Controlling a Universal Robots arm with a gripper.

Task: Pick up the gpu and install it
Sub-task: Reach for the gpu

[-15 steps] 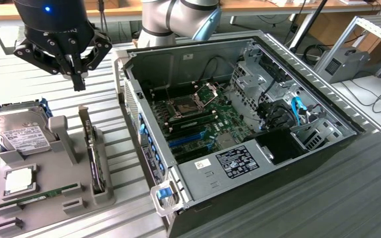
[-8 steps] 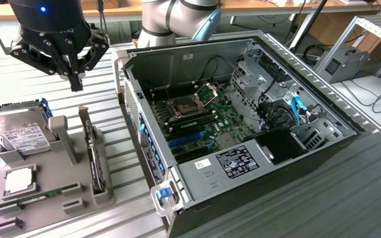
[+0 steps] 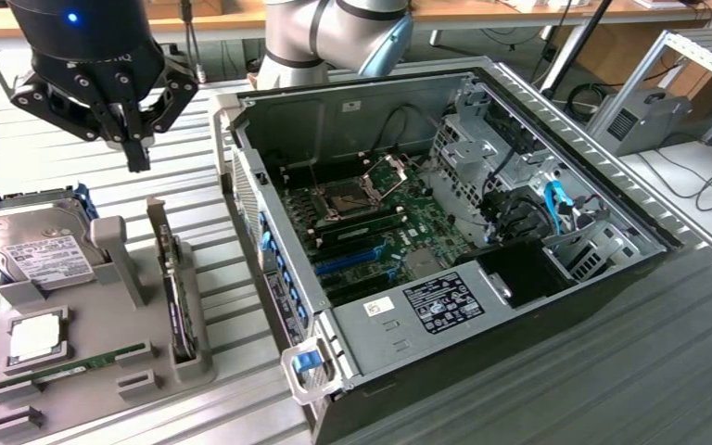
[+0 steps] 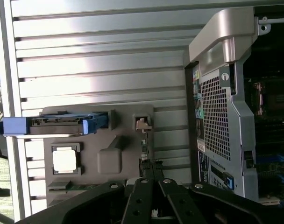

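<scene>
The hand [image 3: 137, 159] was seen at the upper left of the exterior view, closed on nothing, above the grey tray [image 3: 84, 399] on the bench [image 3: 578, 389]. The gpu [image 3: 181, 301] was stood on edge in the tray, lower left, between the hard drive [image 3: 37, 252] and the open computer case [image 3: 247, 185].

Both views look down, sharing the gray tray [image 3: 84, 391] [image 4: 130, 161].
</scene>
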